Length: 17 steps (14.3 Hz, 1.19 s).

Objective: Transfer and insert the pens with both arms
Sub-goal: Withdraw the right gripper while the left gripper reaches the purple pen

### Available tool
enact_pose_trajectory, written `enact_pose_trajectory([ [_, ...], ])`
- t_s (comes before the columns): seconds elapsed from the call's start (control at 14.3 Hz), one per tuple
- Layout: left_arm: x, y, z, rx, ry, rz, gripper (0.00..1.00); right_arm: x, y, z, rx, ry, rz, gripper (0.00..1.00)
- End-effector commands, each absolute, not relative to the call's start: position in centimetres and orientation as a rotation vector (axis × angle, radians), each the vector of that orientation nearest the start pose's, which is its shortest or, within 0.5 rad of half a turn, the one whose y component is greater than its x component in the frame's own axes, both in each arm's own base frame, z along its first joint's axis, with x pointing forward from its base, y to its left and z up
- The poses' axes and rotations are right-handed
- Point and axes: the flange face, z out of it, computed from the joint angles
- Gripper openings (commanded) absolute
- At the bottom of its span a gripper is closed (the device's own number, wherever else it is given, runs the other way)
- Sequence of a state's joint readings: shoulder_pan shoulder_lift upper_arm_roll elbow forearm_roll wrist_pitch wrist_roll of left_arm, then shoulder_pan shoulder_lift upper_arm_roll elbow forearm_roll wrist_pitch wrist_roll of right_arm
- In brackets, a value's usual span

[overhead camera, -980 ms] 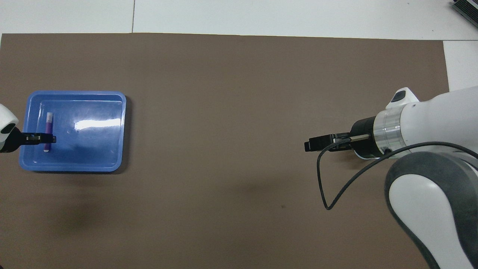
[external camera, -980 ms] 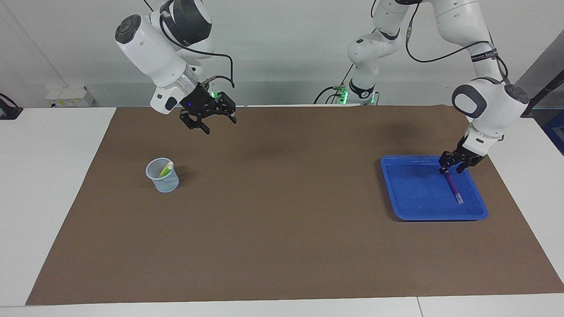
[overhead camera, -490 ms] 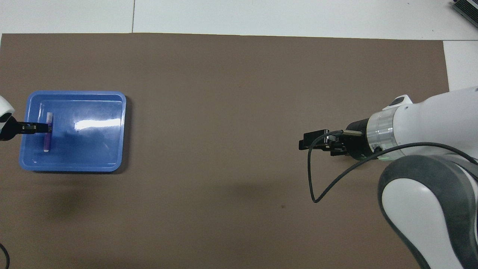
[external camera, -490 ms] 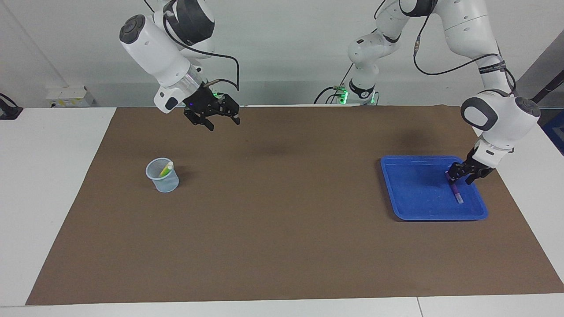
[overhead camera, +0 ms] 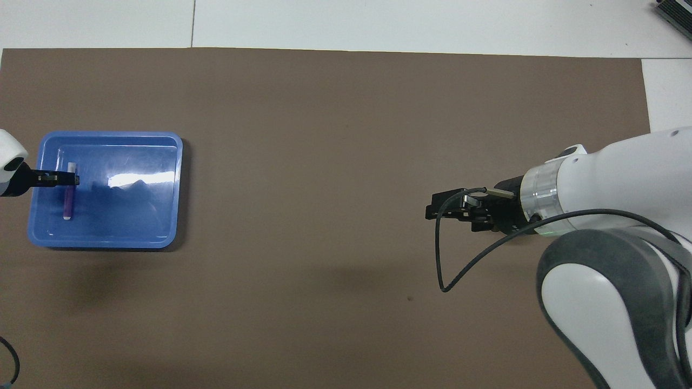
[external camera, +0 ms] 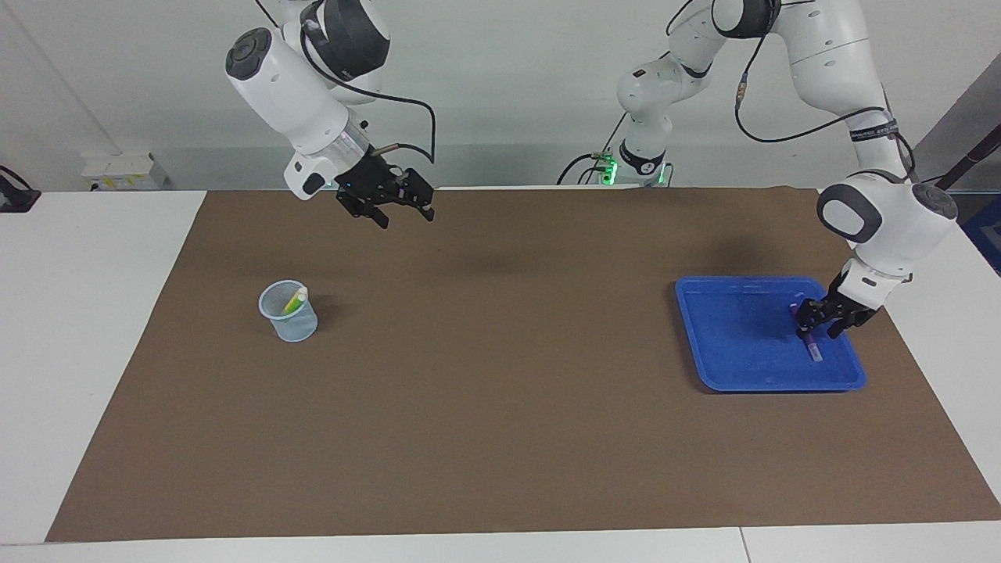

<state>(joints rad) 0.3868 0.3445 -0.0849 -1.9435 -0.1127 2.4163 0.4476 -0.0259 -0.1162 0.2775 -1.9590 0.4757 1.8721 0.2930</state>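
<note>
A purple pen (external camera: 811, 342) (overhead camera: 68, 199) with a pale end lies flat in the blue tray (external camera: 735, 344) (overhead camera: 140, 227) at the left arm's end of the table. My left gripper (external camera: 820, 328) (overhead camera: 69, 178) is down in the tray, open, with a finger on each side of the pen's half that lies farther from the robots. The pen rests on the tray floor. My right gripper (external camera: 405, 216) (overhead camera: 431, 209) hangs open and empty over bare mat. A clear bluish cup (external camera: 289, 313) holds a yellow pen (external camera: 295, 300) with a streak of green beside it.
A brown mat (external camera: 500, 407) covers most of the white table. In the overhead view the right arm's body hides the cup. A black cable (overhead camera: 446, 270) loops down from the right wrist.
The left gripper has slid along the purple pen, away from the robots, and come lower; the pen has not moved. The right gripper has drifted toward the middle of the table.
</note>
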Motion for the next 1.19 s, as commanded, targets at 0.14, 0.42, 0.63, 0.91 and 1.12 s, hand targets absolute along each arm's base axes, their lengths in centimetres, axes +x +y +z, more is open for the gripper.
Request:
enact_pose_trajectory([
  [0.14,62.5,18.7,31.8,-3.164,0.14,-0.288,0.73,49.6,18.3,53.0,-2.693,0.258,0.105,1.0],
  [0.42,63.1,18.1,30.7,-3.163,0.155,-0.295,0.73,49.6,18.3,53.1,-2.693,0.259,0.105,1.0],
  [0.63,62.9,18.4,30.4,-3.162,0.152,-0.289,0.71,49.6,18.3,53.1,-2.693,0.259,0.105,1.0],
  [0.91,62.8,18.6,30.4,-3.162,0.151,-0.284,0.7,49.6,18.2,53.1,-2.693,0.261,0.106,1.0],
  [1.12,62.6,18.7,30.1,-3.165,0.145,-0.275,0.61,49.6,18.2,53.0,-2.693,0.262,0.106,1.0],
])
